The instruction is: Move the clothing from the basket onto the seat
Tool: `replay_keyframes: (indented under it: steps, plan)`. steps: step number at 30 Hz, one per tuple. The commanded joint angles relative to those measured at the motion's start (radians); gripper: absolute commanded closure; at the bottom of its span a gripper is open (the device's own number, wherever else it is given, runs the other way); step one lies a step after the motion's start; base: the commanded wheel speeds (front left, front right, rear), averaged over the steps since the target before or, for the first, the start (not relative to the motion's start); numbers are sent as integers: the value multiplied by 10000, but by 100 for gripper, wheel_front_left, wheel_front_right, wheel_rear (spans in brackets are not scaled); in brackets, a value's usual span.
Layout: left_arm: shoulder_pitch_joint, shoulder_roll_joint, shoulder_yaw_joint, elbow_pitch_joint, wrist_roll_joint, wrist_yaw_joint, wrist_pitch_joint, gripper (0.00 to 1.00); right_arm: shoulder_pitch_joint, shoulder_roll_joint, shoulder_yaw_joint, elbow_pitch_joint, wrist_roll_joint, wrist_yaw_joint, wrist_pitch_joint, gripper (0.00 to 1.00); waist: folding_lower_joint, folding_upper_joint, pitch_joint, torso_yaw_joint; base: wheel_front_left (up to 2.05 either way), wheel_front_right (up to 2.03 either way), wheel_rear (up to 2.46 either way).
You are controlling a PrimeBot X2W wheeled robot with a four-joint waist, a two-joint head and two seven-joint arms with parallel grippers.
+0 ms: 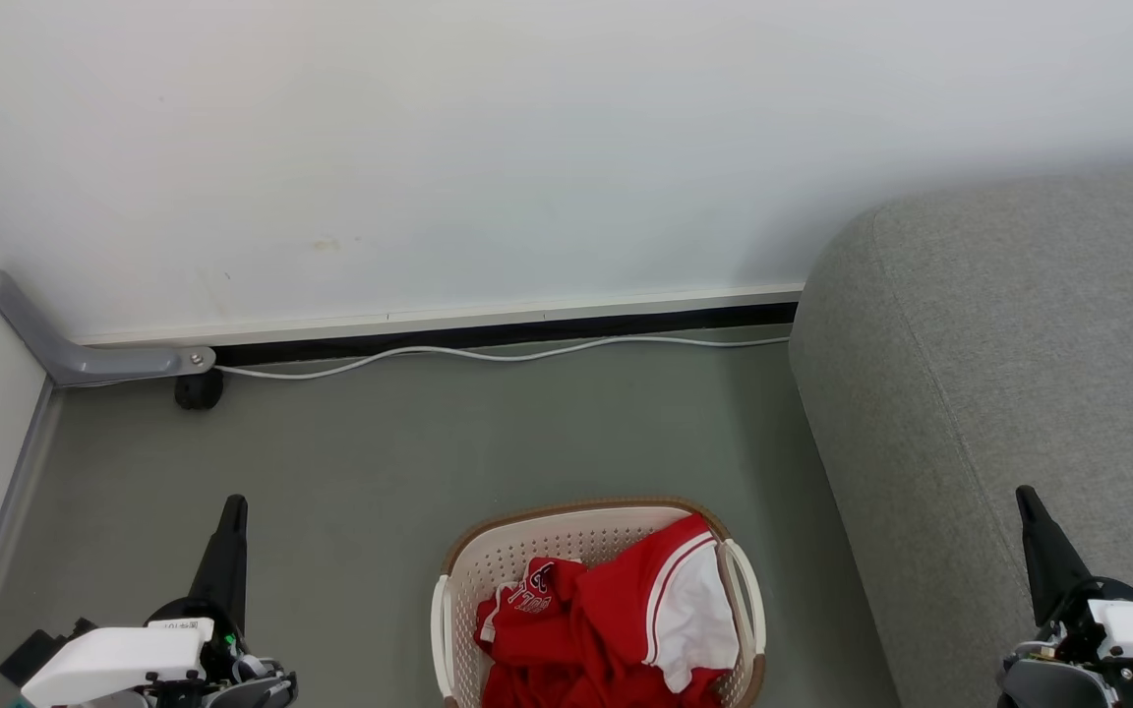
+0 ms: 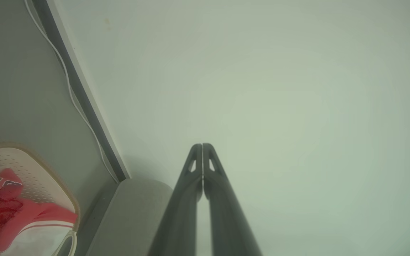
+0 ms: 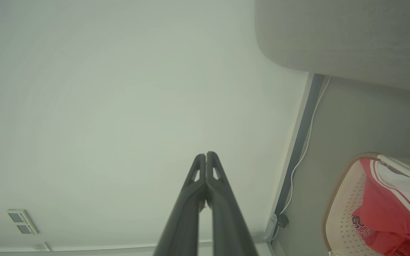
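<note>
Both shut tight and holding nothing, the left claw (image 1: 232, 505) hangs above the floor (image 1: 399, 452) and the right claw (image 1: 1025, 495) hangs over the front edge of the seat (image 1: 999, 334). Between them, to the left claw's right and the right claw's left, the basket (image 1: 503, 560) stands on the floor beside the seat, the red clothing (image 1: 606, 615) heaped inside it.

A white cable (image 1: 488, 355) runs along the dark baseboard (image 1: 527, 331) beneath the white wall (image 1: 527, 147).
</note>
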Motion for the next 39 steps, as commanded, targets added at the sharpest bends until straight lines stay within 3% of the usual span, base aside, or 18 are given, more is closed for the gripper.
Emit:
replay_keyframes:
  steps: [1, 39]
  plan:
    - [-575, 183, 320, -287, -47, -42, 71, 100, -363, -150, 171, -313, 118, 16, 75, 100, 0, 0, 0, 0, 0, 0, 0]
    - [-575, 183, 320, -287, -47, -42, 71, 100, -363, -150, 171, -313, 118, 16, 75, 100, 0, 0, 0, 0, 0, 0, 0]
